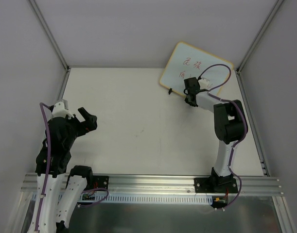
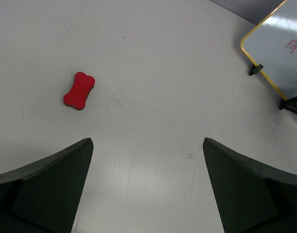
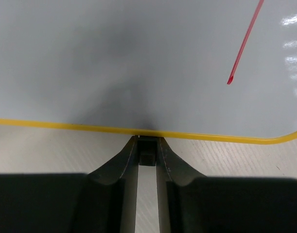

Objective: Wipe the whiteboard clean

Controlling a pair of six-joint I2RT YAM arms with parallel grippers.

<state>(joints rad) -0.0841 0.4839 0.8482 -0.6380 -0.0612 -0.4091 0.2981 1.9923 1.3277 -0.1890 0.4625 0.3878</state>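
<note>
The whiteboard (image 1: 187, 58) stands at the back right, leaning on its two black feet, with a yellow frame and red handwriting (image 1: 187, 63). My right gripper (image 1: 190, 100) is at its lower edge, shut on one black foot (image 3: 147, 156). The board (image 3: 138, 63) fills the upper part of the right wrist view, with one red stroke (image 3: 243, 43). My left gripper (image 1: 87, 119) is open and empty, raised over the left of the table. In the left wrist view the fingers (image 2: 46, 184) are wide apart, and the board (image 2: 284, 48) is far to the upper right.
A small red bone-shaped block (image 2: 79, 90) lies flat on the white table (image 1: 133, 126), ahead and left of the left gripper. It does not show in the top view. Grey walls close off the back and sides.
</note>
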